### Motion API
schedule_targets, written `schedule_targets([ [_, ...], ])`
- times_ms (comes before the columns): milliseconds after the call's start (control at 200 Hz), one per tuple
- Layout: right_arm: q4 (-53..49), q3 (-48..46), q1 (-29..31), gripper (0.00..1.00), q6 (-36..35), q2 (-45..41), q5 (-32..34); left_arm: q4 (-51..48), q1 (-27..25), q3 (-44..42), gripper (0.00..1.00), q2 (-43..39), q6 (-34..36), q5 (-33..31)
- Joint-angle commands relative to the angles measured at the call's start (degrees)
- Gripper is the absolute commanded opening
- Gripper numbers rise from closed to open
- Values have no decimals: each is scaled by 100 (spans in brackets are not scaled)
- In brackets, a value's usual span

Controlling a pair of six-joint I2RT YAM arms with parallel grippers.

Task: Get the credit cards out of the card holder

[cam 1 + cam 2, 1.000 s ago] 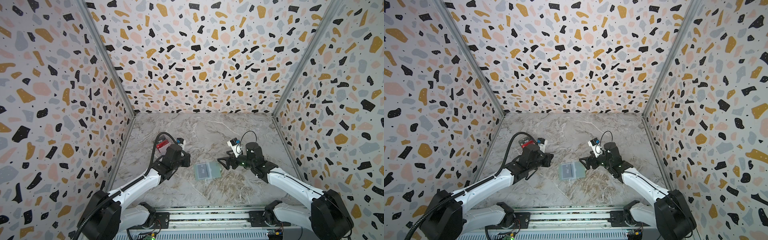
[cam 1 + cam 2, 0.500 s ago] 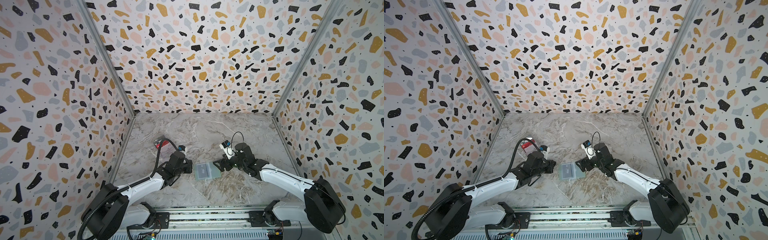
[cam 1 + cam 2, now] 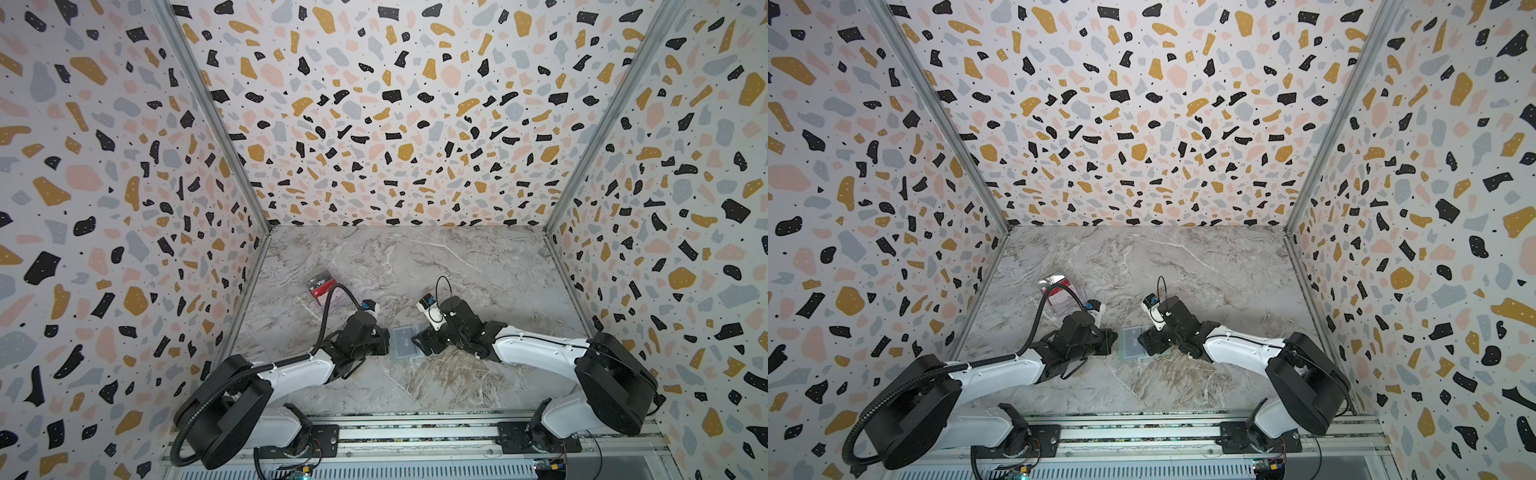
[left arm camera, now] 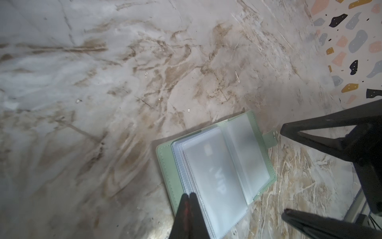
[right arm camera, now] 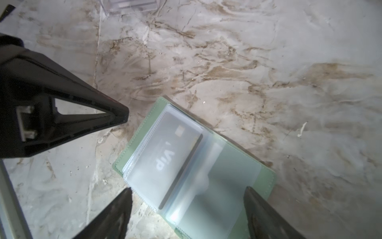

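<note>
Card holder (image 3: 403,343) lies open on the marble tabletop (image 3: 415,266), centre, toward the near side, with a grey Vip card (image 5: 165,157) in its top sleeve. Your left gripper (image 4: 188,196) is pinched together with nothing in it, tips at the holder's left edge. Your right gripper (image 5: 188,189) is spread wide over the holder's right half, gripping nothing.

The left arm (image 3: 291,370) and the right arm (image 3: 536,353) are glossy white shells between black joint housings (image 3: 611,386), each on a black base plate (image 3: 510,437) bolted to a silver rail (image 3: 415,436) at the frame's lower edge. A ribbed black conduit (image 3: 178,436) loops at lower left; a thin black wire (image 3: 436,289) loops above the right wrist. The left end effector (image 4: 188,196) and right end effector (image 5: 187,189) are matte black, with tapered fingers (image 5: 111,215).
</note>
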Motion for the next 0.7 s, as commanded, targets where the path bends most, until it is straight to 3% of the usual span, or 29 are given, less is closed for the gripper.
schedule_targets([
  [0,90,265,129,85,85,103,292,364,-118,-46,0,148,-41,82],
  [696,109,730,630,84,175,921,720,649,-308,-282,0,619,-217,-196],
])
